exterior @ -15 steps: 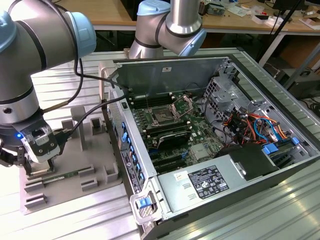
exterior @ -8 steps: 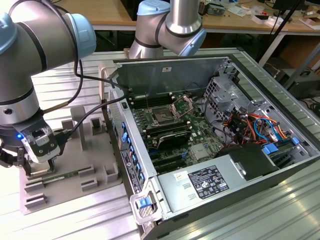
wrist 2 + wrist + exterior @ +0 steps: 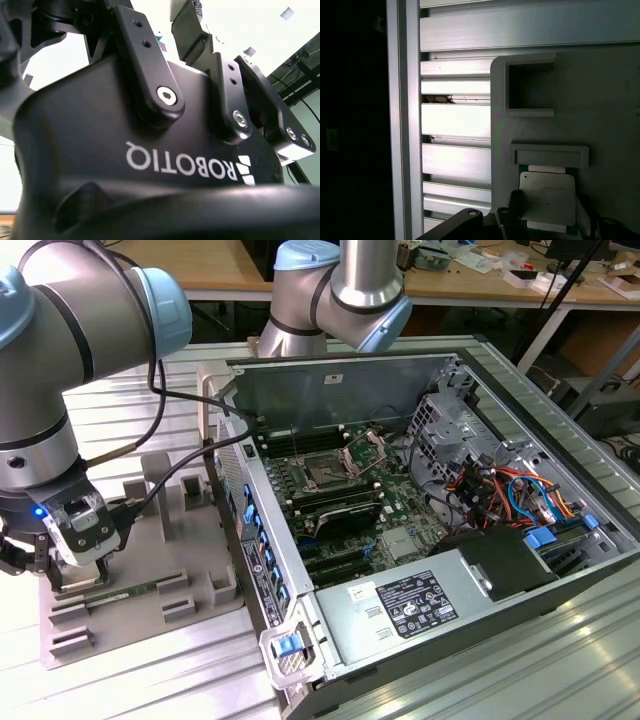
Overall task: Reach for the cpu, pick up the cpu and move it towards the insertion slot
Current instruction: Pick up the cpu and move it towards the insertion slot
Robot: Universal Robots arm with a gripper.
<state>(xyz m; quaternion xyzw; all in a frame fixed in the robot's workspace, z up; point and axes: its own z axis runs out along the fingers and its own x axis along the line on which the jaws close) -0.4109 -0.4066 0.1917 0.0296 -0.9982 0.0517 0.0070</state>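
Exterior view: I look down from high, computer case (image 3: 340, 390) centre, grey fixture (image 3: 180, 540) at 8 o'clock. First wrist view hangs close over that fixture; second wrist view hugs the gripper (image 3: 210, 55), facing upward.

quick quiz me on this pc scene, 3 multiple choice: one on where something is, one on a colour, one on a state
1. Where does the cpu lie?
A. in the socket
B. in the grey holder beside the case
C. on the power supply

2. What colour is the cpu's top?
A. green
B. black
C. pale silver

3. How is the case?
A. open, with the board exposed
B. shut, with its panel on
C. standing upright

Answers:
1. B: the first wrist view shows it seated in a pocket of the holder.
2. C: its metal lid is pale silver.
3. A: the exterior view looks straight in at the board.
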